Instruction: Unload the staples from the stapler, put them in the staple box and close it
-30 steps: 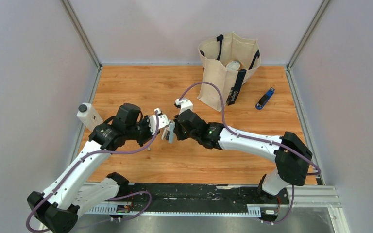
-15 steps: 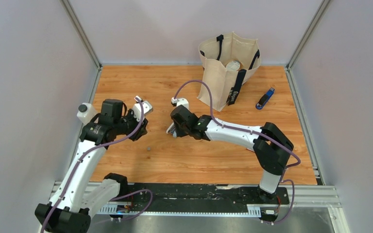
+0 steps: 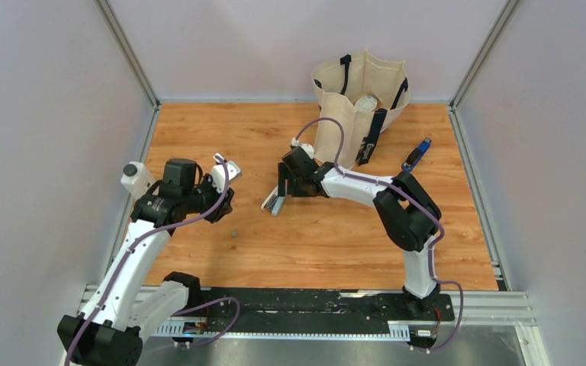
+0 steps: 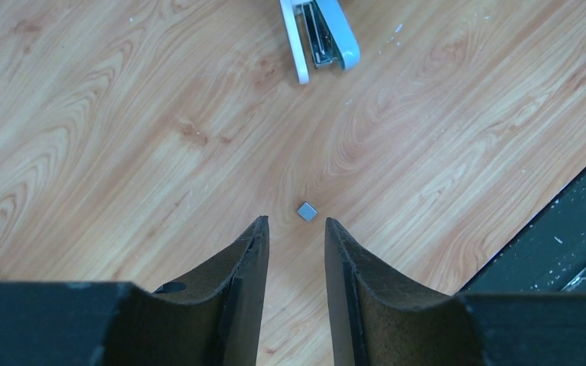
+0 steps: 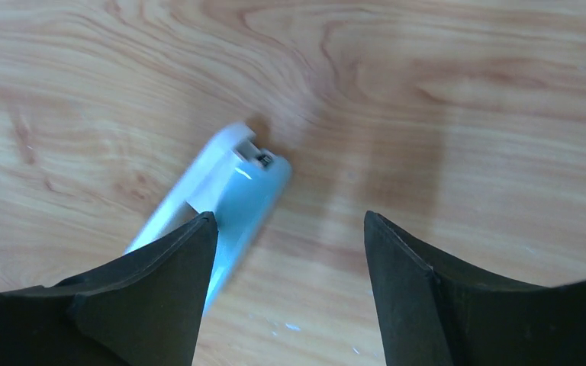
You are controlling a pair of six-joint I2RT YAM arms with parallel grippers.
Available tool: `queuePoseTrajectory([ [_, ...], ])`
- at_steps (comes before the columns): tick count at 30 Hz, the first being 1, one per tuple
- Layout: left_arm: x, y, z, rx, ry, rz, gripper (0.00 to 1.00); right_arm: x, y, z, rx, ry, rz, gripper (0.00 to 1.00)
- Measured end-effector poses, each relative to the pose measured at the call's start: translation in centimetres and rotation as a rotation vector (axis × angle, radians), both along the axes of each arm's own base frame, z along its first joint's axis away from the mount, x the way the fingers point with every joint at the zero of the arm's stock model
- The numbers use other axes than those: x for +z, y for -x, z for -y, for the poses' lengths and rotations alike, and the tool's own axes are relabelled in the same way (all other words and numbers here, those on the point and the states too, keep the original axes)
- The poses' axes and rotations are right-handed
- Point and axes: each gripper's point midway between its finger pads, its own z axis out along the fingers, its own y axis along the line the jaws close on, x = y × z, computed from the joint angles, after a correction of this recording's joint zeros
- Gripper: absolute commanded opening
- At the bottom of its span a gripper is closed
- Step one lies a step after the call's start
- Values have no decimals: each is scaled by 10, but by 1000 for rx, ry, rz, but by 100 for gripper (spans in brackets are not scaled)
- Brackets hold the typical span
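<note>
Right tool point(image 5: 290, 219) wide over the stapler point(image 5: 233, 187); left tool point(image 4: 296, 223) slightly parted near staple block point(image 4: 307, 211) (tote point(image 3: 342, 122) beyond).

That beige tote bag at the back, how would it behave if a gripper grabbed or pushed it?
The tote bag looks like soft cloth, so its walls would probably fold under a pinch. It stands tall and open-topped, so a high push might tip it. The pale round item inside may steady it somewhat.

Pale blue-and-white stapler point(image 4: 334, 42), small grey square point(image 4: 307, 211), orange-brown wood-grain table point(image 3: 336, 236), beige bag point(image 3: 339, 122) with navy straps
</note>
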Motion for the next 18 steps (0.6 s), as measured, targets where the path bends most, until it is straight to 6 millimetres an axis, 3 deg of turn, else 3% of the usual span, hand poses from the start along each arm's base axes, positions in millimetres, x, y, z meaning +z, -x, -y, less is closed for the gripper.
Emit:
queuePoseTrajectory([
  [5,-11,3,-4,11,-21,-15,41,-2,-14,-33,-2,-90,-29,70],
  [9,-11,1,-6,16,-30,-8,41,-3,-12,-61,19,-148,-45,64],
  [13,-12,-1,-9,28,-41,4,41,-10,2,-81,40,-161,-69,60],
  [18,-15,-3,-11,38,-50,14,41,-9,38,-111,81,-191,-95,61],
])
